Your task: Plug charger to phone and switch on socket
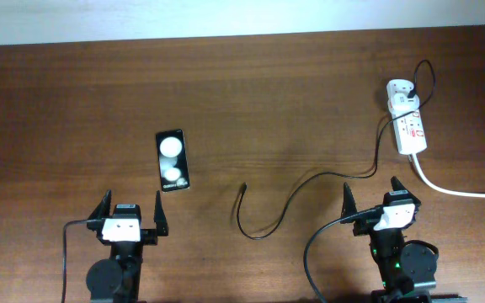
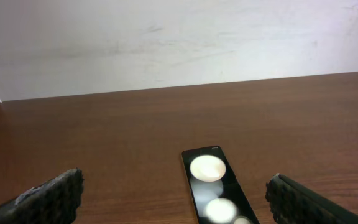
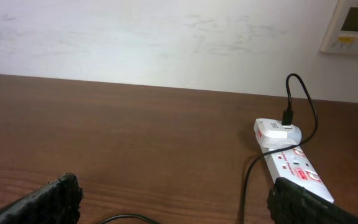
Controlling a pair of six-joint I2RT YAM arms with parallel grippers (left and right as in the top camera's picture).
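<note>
Now, on your far left, the left gripper (image 1: 131, 202) sits at the near edge of the dark brown wooden table (image 1: 57, 101). Its two black fingers are spread wide and hold nothing. Just beyond it and a little to its right lies the small, glossy black rectangular phone (image 1: 173, 160). It lies flat with its long side pointing away from the robot, and it shows two round white glare spots and white lettering at the near end. Nothing touches it.

Moving right, you find the small plug tip (image 1: 244, 187) of the thin black charger cable (image 1: 297, 192) on bare wood, well apart from the phone. The cable dips toward the near edge, then curves up and right to the white adapter block (image 1: 400, 91). That block is seated in the far end of the short white socket strip (image 1: 411, 128), which carries small red marks. You cannot tell from here how the switches are set.

The right gripper (image 1: 371, 187) rests near the strip's near end, its fingers also parted wide and empty. A thick white cord (image 1: 461, 192) leaves the strip and runs off the right edge.
</note>
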